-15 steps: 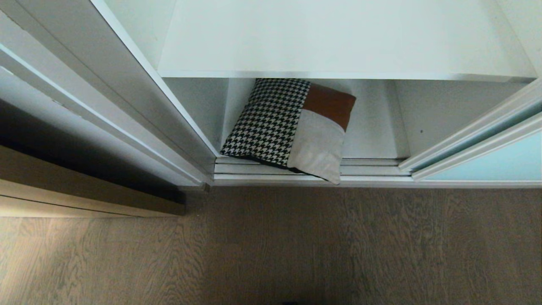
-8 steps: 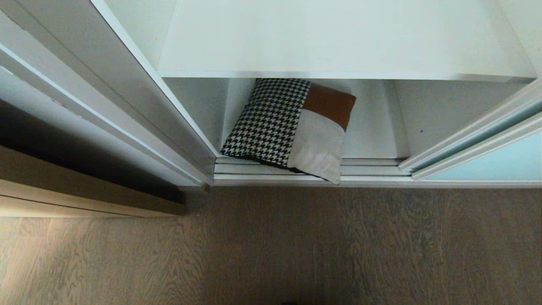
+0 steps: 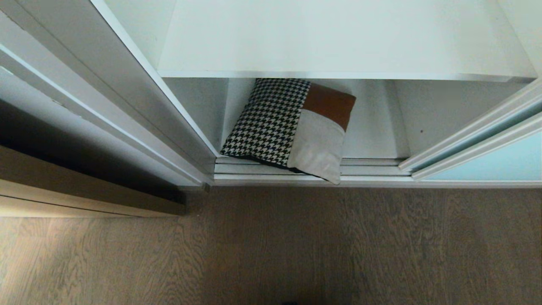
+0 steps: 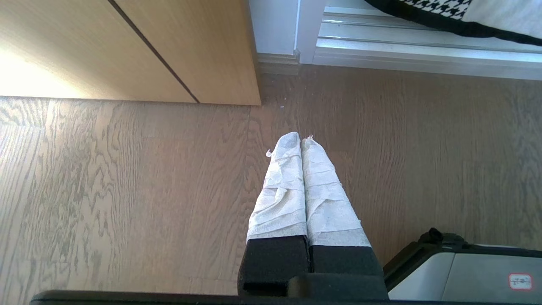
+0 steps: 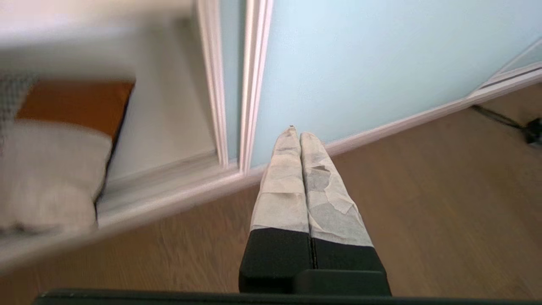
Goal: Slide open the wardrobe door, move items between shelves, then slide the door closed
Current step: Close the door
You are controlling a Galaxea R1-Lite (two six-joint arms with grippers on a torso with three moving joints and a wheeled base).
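My right claw [image 5: 300, 134], clenched and empty, points at the door [image 5: 364, 63]; cushion [image 3: 292, 127] lies left; left claw [image 4: 300, 139] clenched over floor [image 4: 127, 190]

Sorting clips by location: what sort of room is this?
Probably a bedroom or dressing area: a built-in wardrobe with an aqua sliding wardrobe door, white shelves, a patchwork cushion and a wood-plank floor.

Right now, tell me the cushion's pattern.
Cushion: black-and-white houndstooth, cream and rust-brown patches; clearest in the head view.
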